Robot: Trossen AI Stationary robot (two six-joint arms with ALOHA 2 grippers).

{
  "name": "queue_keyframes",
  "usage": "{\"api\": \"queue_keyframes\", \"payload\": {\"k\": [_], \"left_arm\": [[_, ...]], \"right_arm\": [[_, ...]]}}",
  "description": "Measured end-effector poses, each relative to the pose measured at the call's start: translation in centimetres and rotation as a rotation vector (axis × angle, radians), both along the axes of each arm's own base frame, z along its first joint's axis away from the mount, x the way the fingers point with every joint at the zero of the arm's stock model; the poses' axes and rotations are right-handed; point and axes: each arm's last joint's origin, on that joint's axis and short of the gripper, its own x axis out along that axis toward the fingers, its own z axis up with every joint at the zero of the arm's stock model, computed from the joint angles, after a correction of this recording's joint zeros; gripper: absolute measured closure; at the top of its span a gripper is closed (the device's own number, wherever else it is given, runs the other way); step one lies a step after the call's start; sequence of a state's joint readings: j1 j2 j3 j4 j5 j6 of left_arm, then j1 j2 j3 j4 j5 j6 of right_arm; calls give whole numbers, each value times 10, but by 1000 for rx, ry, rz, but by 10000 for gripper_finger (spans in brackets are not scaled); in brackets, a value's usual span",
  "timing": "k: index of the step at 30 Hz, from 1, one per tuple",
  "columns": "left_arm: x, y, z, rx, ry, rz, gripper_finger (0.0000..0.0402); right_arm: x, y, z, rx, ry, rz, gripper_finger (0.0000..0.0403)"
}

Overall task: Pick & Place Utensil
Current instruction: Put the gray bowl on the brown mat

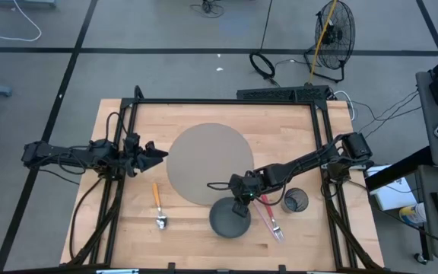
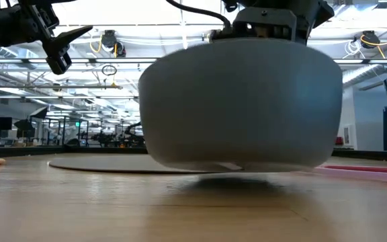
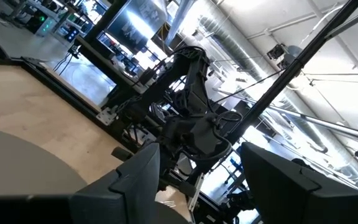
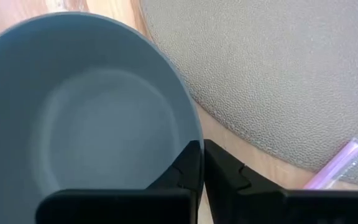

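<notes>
A grey bowl (image 1: 229, 218) hangs near the table's front edge, just in front of a round grey mat (image 1: 207, 163). My right gripper (image 1: 242, 201) is shut on the bowl's far rim. An orange-handled metal utensil (image 1: 158, 202) lies on the wood left of the bowl. Pink utensils (image 1: 270, 218) lie to the bowl's right. My left gripper (image 1: 155, 154) hangs open above the table's left side, holding nothing. My right gripper pinches the bowl's rim (image 4: 188, 134) on the side nearest the mat. One finger (image 4: 184, 169) is inside the bowl and the other (image 4: 227, 175) outside. The fingers slant down from the table's far right. The bowl hangs upright, its base (image 2: 228, 167) just above the tabletop.
A dark mesh cup (image 1: 296, 201) stands right of the pink utensils. The black frame rails (image 1: 226, 101) run along the table's far, left and right sides. Bare wood lies between the orange-handled utensil and the bowl.
</notes>
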State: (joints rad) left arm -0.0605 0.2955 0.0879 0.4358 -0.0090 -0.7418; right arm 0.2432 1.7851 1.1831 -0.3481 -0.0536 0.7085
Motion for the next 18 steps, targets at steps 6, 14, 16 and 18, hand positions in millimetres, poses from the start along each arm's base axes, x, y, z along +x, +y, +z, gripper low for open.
{"api": "queue_keyframes", "payload": {"k": [6, 14, 16, 18], "left_arm": [[0, 0, 0, 0, 0, 0, 172], [0, 0, -2, 0, 18, 0, 172], [0, 0, -2, 0, 18, 0, 172], [0, 0, -2, 0, 18, 0, 172]], "right_arm": [[2, 0, 3, 28, -28, -28, 400], [-2, -12, 32, 79, -110, -60, 402], [-6, -19, 45, 86, -145, -75, 402], [-9, -27, 59, 92, -188, -96, 402]]}}
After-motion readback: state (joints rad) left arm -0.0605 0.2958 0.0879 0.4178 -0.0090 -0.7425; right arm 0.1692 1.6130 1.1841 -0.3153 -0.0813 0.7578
